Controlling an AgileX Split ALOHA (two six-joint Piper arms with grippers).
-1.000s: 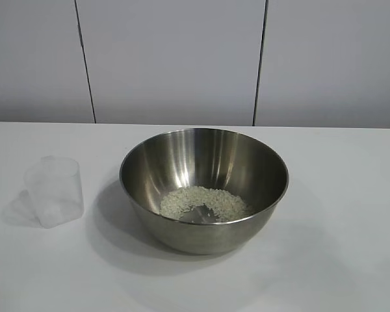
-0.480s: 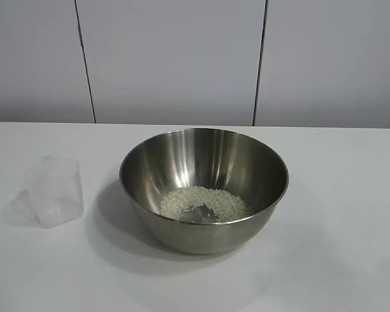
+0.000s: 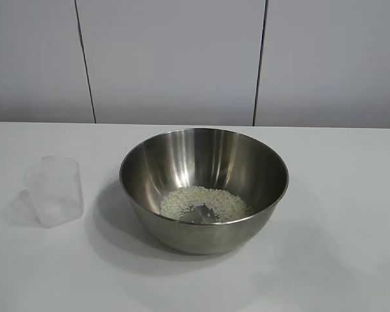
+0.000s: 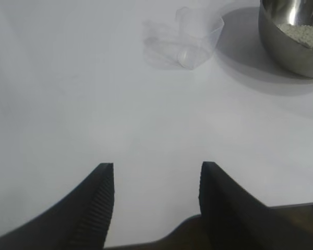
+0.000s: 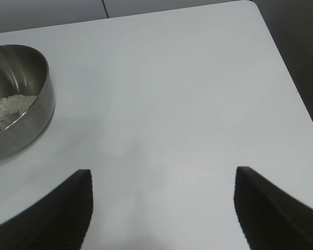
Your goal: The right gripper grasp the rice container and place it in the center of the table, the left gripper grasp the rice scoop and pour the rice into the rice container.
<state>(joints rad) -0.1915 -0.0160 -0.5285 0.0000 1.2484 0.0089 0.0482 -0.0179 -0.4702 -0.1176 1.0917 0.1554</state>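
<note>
Lately changed: nothing visible in the exterior view; same layout as a moment ago.
Rice container (image 3: 182, 156): upright at mid-table, unmoved, so placement judged done.
Left gripper (image 4: 156, 165): spread about halfway, holding nothing; well above bare table, well short of the rice container, with the scoop between the two.
Right gripper (image 5: 163, 171): spread wide, empty; on the other side of the rice container, well apart from it, idle.
Rice scoop (image 3: 54, 192): upright, just beside the rice container on the left arm's side, not touching; released, looks poured out, though a pale patch at its base cannot be told for certain.
Rice (image 3: 205, 201): shallow heap on the floor of the rice container, unchanged.
Meaning for the task: pour judged complete; only clearing the arms away left.
Wall (image 3: 169, 58): pale grey panels behind the rice container, split by two dark vertical seams.
Table (image 3: 338, 195): plain white, matte, soft shadow around the rice container; no spilled grains visible.
</note>
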